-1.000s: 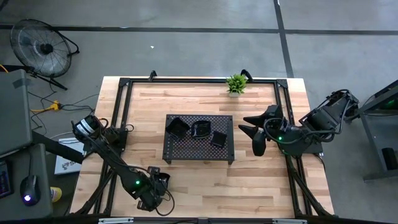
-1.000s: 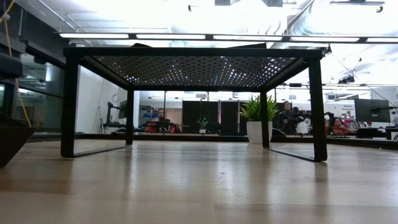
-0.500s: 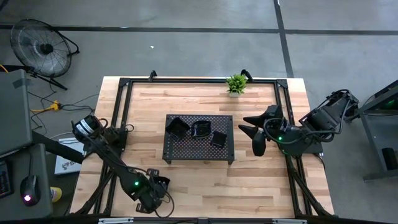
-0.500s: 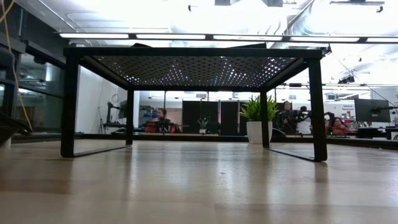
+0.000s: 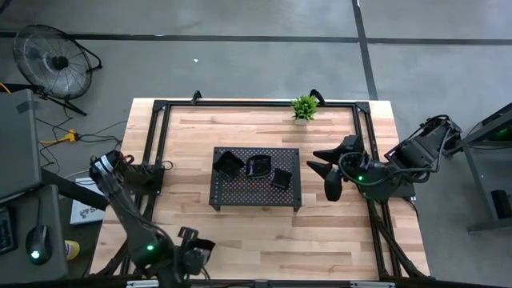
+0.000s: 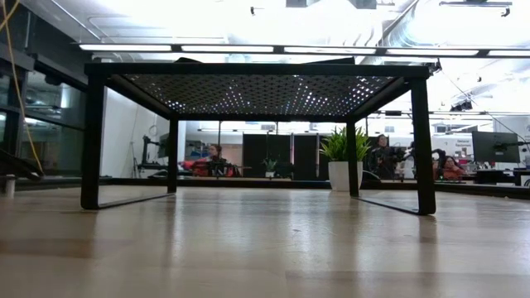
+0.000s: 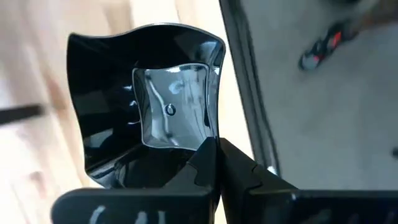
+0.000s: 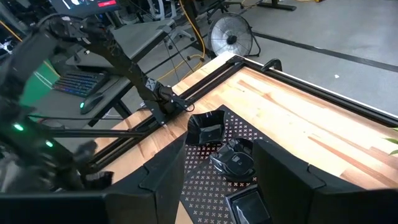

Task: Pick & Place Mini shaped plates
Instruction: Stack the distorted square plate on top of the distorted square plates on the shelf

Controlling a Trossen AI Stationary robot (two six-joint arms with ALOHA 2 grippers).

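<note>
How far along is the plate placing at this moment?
Done: three mini plates sit on the perforated tray. In hand: the left gripper, at the table's near left edge, is shut on a wavy-rimmed black plate. Left: setting that plate down. The right gripper waits open beside the tray's right end.

1. Wooden table (image 5: 240, 232), light planks, edged by a black frame.
2. Dark perforated tray (image 5: 254, 192) on four legs, stood at the table's middle.
3. Small green plant (image 5: 304, 107) in a white pot, sat at the far edge.
4. Floor fan (image 5: 50, 58), stood on grey concrete beyond the table's corner.
5. Seated people (image 6: 214, 159), showed in the room behind.
</note>
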